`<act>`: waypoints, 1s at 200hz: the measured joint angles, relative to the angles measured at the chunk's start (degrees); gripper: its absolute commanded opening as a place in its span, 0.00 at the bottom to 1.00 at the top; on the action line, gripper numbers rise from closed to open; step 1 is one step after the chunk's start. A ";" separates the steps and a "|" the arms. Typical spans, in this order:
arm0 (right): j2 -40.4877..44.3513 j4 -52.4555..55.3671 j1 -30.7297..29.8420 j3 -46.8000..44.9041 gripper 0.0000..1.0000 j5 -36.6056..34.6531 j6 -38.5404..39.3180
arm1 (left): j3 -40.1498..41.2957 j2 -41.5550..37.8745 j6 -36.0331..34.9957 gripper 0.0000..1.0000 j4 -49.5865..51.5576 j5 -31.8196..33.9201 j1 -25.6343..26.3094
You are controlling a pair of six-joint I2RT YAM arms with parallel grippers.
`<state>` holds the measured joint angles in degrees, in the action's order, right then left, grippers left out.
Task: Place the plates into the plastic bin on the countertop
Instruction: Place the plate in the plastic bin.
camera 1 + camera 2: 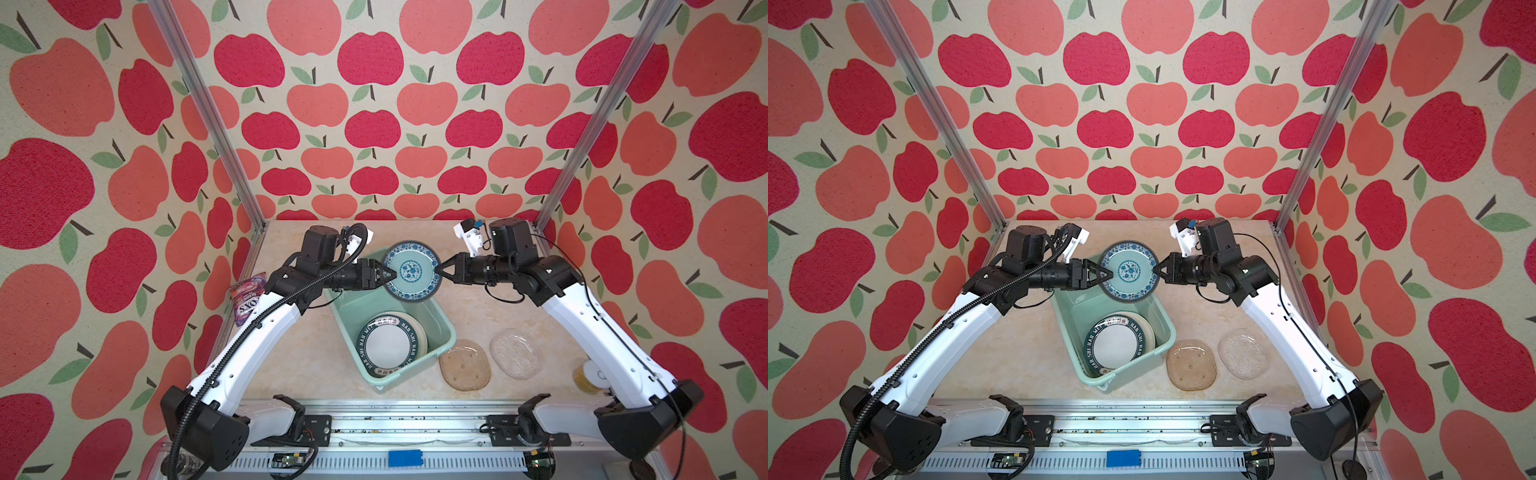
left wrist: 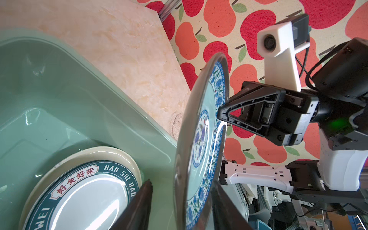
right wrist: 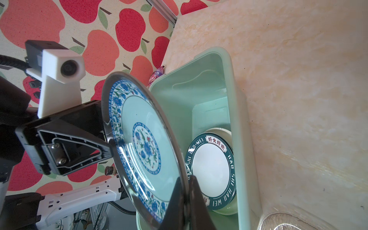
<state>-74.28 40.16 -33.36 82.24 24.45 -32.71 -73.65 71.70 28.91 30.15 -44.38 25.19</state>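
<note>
A teal floral plate (image 1: pixel 411 270) (image 1: pixel 1128 271) hangs tilted on edge over the far end of the mint-green plastic bin (image 1: pixel 353 307) (image 1: pixel 1067 316). My right gripper (image 1: pixel 438 269) (image 3: pixel 186 178) is shut on its right rim. My left gripper (image 1: pixel 390 274) (image 2: pixel 181 182) straddles the opposite rim, jaws open, with a gap still showing beside one finger. In the bin lies a white plate with a dark lettered rim (image 1: pixel 388 345) (image 2: pixel 85 193) on a paler plate. On the countertop (image 1: pixel 299 353), right of the bin, are a tan squarish plate (image 1: pixel 464 365) and a clear glass plate (image 1: pixel 515 353).
A purple candy bag (image 1: pixel 249 299) leans at the left wall beside my left arm. A yellow can (image 1: pixel 586 376) stands at the right, partly behind my right arm. Aluminium posts rise at both back corners, and a rail runs along the front edge.
</note>
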 measured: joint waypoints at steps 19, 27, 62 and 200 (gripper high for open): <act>-0.37 -0.39 -0.66 -0.20 0.00 -0.50 -0.37 | 0.09 0.00 -0.11 0.27 0.07 0.04 -0.07; -0.66 -0.59 -0.87 -0.28 0.00 -0.66 -0.44 | 0.11 0.00 -0.11 0.22 0.15 0.17 -0.11; -1.38 -1.79 -1.60 -0.39 0.01 -0.94 -0.66 | 0.22 -0.02 0.13 0.06 1.49 2.10 -1.20; -3.06 -2.14 0.42 -0.48 0.53 -2.97 -1.84 | -1.97 0.26 -13.99 0.00 14.10 3.50 -9.20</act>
<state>-77.34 38.02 -32.95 81.76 21.47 -34.54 -75.61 71.96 14.92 44.25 -40.88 15.99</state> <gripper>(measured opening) 0.525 0.093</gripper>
